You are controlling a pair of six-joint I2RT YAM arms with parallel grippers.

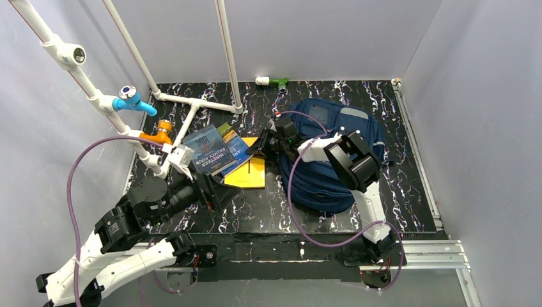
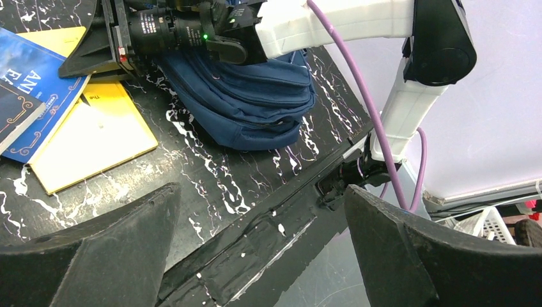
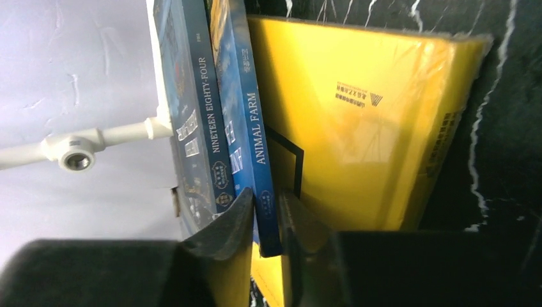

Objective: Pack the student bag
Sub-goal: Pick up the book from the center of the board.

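The navy student bag [image 1: 323, 187] lies at the table's right, partly under my right arm; it also shows in the left wrist view [image 2: 255, 102]. Left of it lies a stack of three books: Nineteen Eighty-Four [image 3: 203, 109] on top, the blue Animal Farm book [image 3: 252, 121] under it, and a yellow book [image 3: 358, 128] at the bottom. My right gripper [image 3: 267, 198] is shut on the corner of the Animal Farm book, one finger on each face; in the top view it [image 1: 261, 148] sits at the stack's right edge. My left gripper [image 2: 261, 187] hangs wide open high over the table, with nothing in it.
A white pipe frame [image 1: 192, 102] stands at the back left with a blue valve [image 1: 131, 99] and an orange fitting [image 1: 163, 132]. A green fitting [image 1: 278, 82] lies at the back wall. The right arm's purple cable [image 2: 377, 128] runs down to its base.
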